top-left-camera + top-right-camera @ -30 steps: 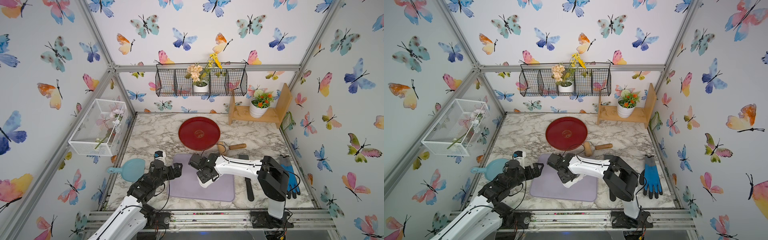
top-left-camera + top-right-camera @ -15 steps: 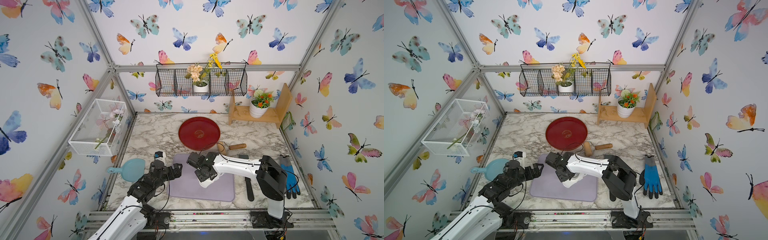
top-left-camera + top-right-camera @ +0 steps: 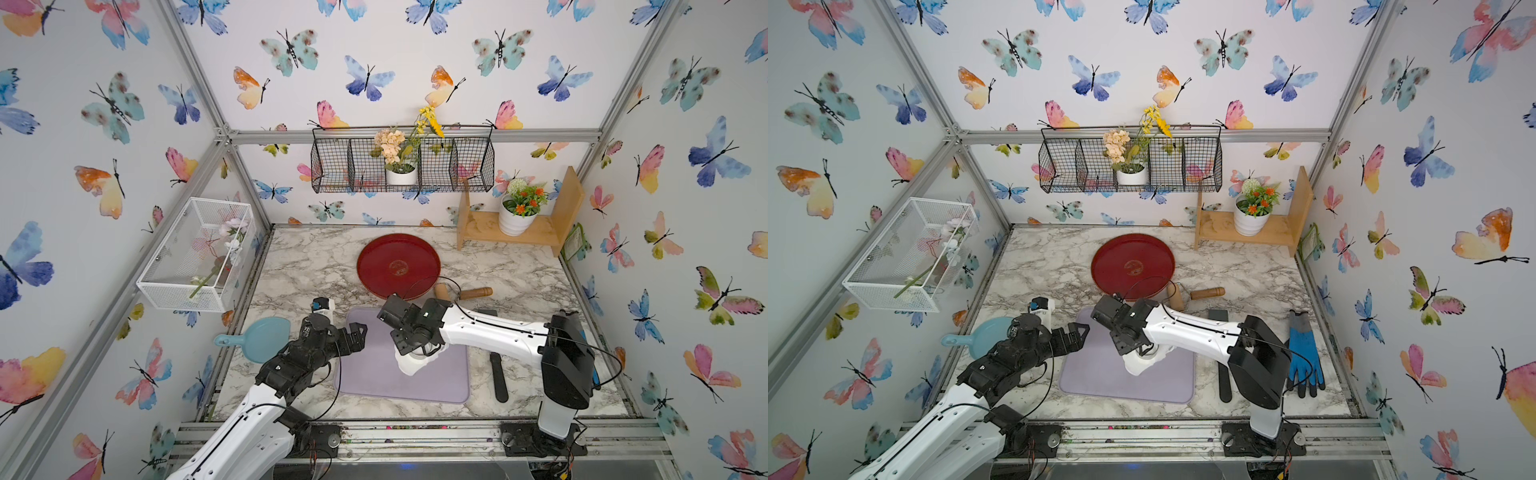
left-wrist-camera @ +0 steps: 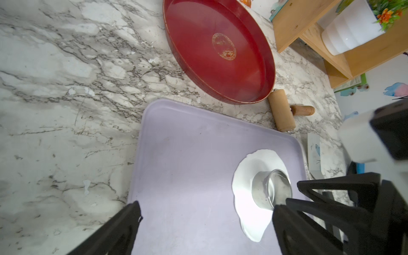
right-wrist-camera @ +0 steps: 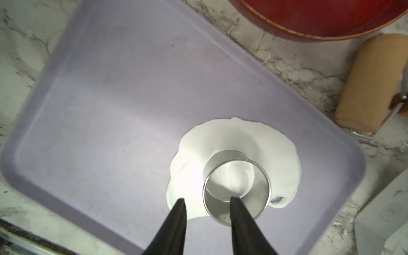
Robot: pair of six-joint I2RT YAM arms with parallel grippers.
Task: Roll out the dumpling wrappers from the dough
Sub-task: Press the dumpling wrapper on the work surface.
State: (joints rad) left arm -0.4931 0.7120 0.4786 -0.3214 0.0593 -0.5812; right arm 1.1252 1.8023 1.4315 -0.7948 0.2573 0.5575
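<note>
- ring cutter (image 5: 225,155) stands pressed into the dough (image 5: 192,154) on the mat (image 5: 110,110), so right fingers (image 5: 174,225) are slightly parted above it, no grip
- left fingers (image 4: 117,231) wide, empty

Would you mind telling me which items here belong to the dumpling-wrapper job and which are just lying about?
For the job: dough, metal ring cutter, wooden roller, purple mat, probably the red tray.
Lying about: blue glove, teal scoop, black-handled scraper, potted flowers.
</note>
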